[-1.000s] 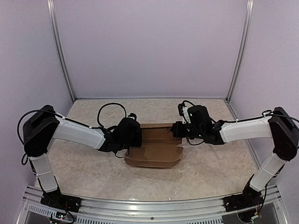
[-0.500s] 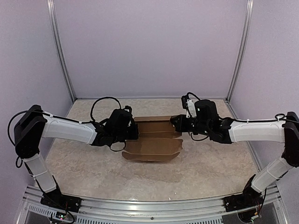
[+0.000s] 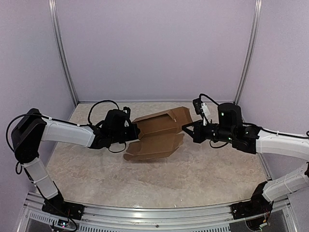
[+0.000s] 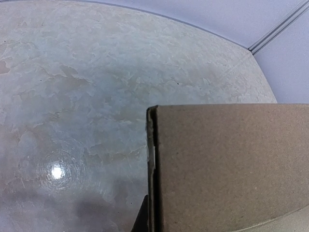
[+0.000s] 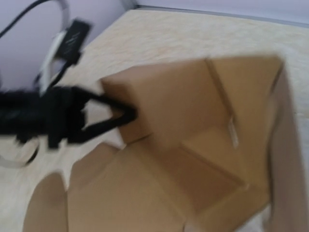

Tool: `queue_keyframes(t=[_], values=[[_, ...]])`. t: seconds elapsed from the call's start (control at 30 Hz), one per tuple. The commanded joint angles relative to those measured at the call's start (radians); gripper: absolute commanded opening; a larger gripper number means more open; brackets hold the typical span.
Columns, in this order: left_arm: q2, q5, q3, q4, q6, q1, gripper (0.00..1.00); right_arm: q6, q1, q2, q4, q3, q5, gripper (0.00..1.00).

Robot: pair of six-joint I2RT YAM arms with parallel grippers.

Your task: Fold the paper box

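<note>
The paper box (image 3: 157, 135) is plain brown cardboard, half formed, with its walls raised and its rounded-tab lid flap spread toward the front. It is tilted, and its right end is lifted off the table. My left gripper (image 3: 133, 130) is shut on the box's left wall. In the left wrist view that wall (image 4: 231, 169) fills the lower right, with one dark finger (image 4: 142, 220) against its edge. The right wrist view is blurred and shows the box's open inside (image 5: 193, 159) and the left gripper (image 5: 126, 115) pinching the wall. My right gripper (image 3: 186, 130) is shut, just right of the box. I cannot tell whether it touches the box.
The marbled beige table (image 3: 212, 169) is enclosed by lilac walls with metal corner posts (image 3: 63, 53). A black cable (image 3: 100, 107) loops behind the left wrist. An aluminium rail (image 3: 154, 212) runs along the near edge between the arm bases.
The box has gone from lying flat to tilted, its right end raised and swung back. The left gripper has moved left and back with it. The right arm has drawn away to the right.
</note>
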Motion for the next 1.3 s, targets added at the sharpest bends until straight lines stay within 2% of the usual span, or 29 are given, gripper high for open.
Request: queue_keyframes(t=[0.0, 0.27, 0.6, 1.03, 1.27], values=[[-0.05, 0.092, -0.032, 0.082, -0.029, 0.018, 0.0, -0.106, 0.008, -0.108, 0.008, -0.073, -0.114, 0.0], [-0.086, 0.223, -0.053, 0.148, -0.076, 0.04, 0.0, -0.167, 0.008, -0.25, 0.125, -0.184, -0.151, 0.0], [-0.09, 0.392, -0.048, 0.241, -0.133, 0.042, 0.0, -0.171, 0.007, -0.254, 0.339, -0.225, -0.17, 0.0], [-0.097, 0.434, -0.045, 0.248, -0.139, 0.029, 0.0, -0.145, 0.008, -0.177, 0.468, -0.151, -0.199, 0.0], [-0.102, 0.437, -0.048, 0.243, -0.134, 0.027, 0.0, -0.131, 0.008, -0.136, 0.479, -0.115, -0.224, 0.0]])
